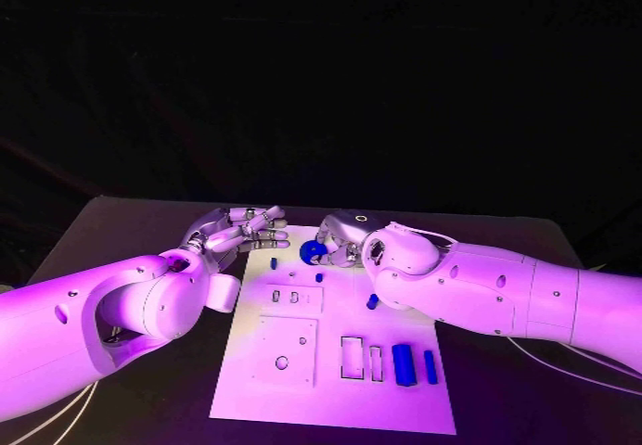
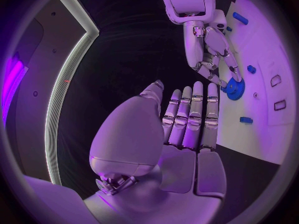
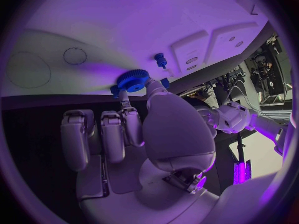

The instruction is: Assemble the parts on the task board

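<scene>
Fingers (image 3: 129,115) of the right hand (image 1: 359,243) pinch a blue gear (image 1: 314,250); the left hand (image 1: 238,232) hovers beside it, fingers spread, holding nothing.

No text, label or number can be read anywhere.

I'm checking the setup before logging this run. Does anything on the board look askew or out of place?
Nothing stands out. The task board lies flat, with blue parts scattered over it. The right hand pinches a blue gear; the left hand holds nothing.

Left hand (image 1: 238,230) empty, fingers straight, apart; right hand (image 1: 351,243) pinching, fingers curled down.
</scene>
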Motion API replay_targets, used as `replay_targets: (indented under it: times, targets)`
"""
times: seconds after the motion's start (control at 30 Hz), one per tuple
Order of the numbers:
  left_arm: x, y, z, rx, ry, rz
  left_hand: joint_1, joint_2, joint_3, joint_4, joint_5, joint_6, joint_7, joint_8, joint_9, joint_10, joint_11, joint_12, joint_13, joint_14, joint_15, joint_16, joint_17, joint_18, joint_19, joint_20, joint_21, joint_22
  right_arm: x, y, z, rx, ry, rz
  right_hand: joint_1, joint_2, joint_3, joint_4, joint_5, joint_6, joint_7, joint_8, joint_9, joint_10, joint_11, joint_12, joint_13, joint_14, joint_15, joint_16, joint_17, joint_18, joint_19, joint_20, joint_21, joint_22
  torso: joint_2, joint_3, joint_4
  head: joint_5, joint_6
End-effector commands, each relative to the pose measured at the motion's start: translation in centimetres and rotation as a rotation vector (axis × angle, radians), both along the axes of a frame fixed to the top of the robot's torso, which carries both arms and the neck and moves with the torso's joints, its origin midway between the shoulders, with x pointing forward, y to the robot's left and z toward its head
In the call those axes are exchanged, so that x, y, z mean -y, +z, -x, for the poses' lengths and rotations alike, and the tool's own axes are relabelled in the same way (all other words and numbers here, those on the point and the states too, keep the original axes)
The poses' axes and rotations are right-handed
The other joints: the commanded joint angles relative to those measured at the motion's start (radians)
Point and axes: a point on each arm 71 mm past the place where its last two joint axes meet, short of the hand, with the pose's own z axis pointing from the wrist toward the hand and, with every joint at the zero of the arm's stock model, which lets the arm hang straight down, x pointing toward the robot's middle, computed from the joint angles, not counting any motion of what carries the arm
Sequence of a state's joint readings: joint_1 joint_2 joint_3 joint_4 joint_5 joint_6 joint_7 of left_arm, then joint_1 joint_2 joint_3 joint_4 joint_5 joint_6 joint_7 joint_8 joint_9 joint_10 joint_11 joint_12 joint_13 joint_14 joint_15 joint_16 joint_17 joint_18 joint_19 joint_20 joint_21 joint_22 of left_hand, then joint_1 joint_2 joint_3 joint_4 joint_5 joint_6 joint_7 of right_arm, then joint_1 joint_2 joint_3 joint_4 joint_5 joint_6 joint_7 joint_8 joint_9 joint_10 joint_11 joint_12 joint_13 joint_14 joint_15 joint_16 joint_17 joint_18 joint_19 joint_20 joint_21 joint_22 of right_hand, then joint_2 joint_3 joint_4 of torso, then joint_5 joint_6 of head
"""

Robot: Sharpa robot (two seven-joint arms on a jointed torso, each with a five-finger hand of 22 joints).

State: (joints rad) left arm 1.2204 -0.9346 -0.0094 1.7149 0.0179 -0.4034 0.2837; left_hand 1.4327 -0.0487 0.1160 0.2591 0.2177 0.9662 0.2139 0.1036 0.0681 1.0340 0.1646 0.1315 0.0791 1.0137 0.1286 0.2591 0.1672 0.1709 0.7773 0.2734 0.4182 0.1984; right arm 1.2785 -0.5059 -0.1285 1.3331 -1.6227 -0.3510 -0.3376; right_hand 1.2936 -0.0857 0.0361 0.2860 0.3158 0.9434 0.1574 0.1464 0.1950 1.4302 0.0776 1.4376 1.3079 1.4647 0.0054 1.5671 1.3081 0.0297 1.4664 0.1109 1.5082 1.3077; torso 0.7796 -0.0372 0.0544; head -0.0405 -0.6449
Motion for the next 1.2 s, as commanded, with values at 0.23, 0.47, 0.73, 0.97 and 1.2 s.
replay_targets:
  times: [0.23, 0.47, 0.73, 0.97, 1.2]
  targets:
    - [0.1, 0.2, 0.0, 0.008, -0.008, 0.006, 0.003, -0.005, -0.004, -0.003, -0.003, 0.001, 0.003, -0.005, 0.0, 0.001, 0.003, -0.005, -0.001, -0.004, 0.0, -0.006, 0.001, 0.01, -0.004, 0.001, 0.006, 0.001, 0.8, 0.4, 0.3, 0.05, -0.007, -0.056, -0.012, 0.001, 0.004, 0.001, 0.013, 0.002, -0.002, -0.004, 0.0, 0.013, -0.003, 0.011, 0.103, 0.106, 0.0, 0.004, 0.263, -0.008, 0.046, 0.005, 0.003, 0.197, 0.0, 0.0002, 0.0005, 0.001, 0.002]
    - [-0.1, 0.1, -0.1, 0.008, 0.0, 0.003, 0.005, -0.004, -0.003, -0.004, -0.003, 0.001, 0.003, -0.006, 0.0, 0.001, 0.003, -0.005, -0.001, -0.004, 0.0, -0.006, 0.002, 0.01, -0.005, 0.001, 0.006, 0.001, 4.0, 1.1, 1.4, 0.052, -0.03, -0.12, 0.008, -0.007, 0.012, -0.008, 0.018, 0.004, -0.003, -0.014, 0.0, 0.009, -0.004, 0.007, 0.098, 0.106, -0.001, 0.004, 0.263, -0.005, 0.035, 0.003, -0.009, 0.185, -0.003, 0.0001, -0.0039, 0.003, -0.001]
    - [-0.3, 0.1, -0.1, 0.009, 0.001, 0.003, 0.008, -0.003, -0.003, -0.006, -0.003, 0.001, 0.003, -0.007, 0.0, 0.0, 0.003, -0.006, -0.001, -0.004, 0.0, -0.007, 0.002, 0.01, -0.006, 0.001, 0.007, 0.002, 11.1, 1.7, 2.1, -0.108, -0.042, -0.197, 0.086, -0.037, 0.027, -0.047, -0.003, 0.024, -0.012, -0.026, 0.003, -0.009, -0.013, -0.013, 0.078, 0.096, -0.009, -0.014, 0.226, 0.012, -0.013, -0.003, -0.062, 0.132, -0.008, 0.0044, -0.0202, 0.001, 0.003]
    - [-0.3, 0.1, -0.2, 0.01, 0.0, 0.004, 0.01, -0.004, -0.003, -0.007, -0.003, 0.002, 0.003, -0.006, 0.0, 0.002, 0.002, -0.006, -0.001, -0.003, 0.0, -0.007, 0.002, 0.01, -0.006, 0.001, 0.007, 0.002, 17.0, 1.5, 2.0, -0.134, -0.124, -0.255, 0.121, -0.045, 0.027, -0.064, -0.015, 0.028, -0.022, -0.037, 0.003, -0.009, -0.021, -0.015, 0.077, 0.096, -0.015, -0.015, 0.226, 0.012, -0.012, -0.008, -0.063, 0.134, -0.011, 0.0108, -0.0285, -0.007, 0.006]
    - [-0.4, 0.1, -0.2, 0.01, 0.001, 0.004, 0.01, -0.004, -0.003, -0.007, -0.003, 0.002, 0.003, -0.006, 0.0, 0.002, 0.002, -0.006, -0.001, -0.003, 0.0, -0.007, 0.002, 0.01, -0.006, 0.001, 0.007, 0.002, 19.9, 0.6, 2.3, -0.138, -0.164, -0.269, 0.131, -0.053, 0.021, -0.067, -0.009, 0.015, -0.021, -0.051, 0.0, -0.008, -0.022, -0.016, 0.077, 0.096, -0.018, -0.015, 0.227, 0.011, -0.01, -0.012, -0.063, 0.135, -0.011, 0.0156, -0.0303, -0.013, 0.005]
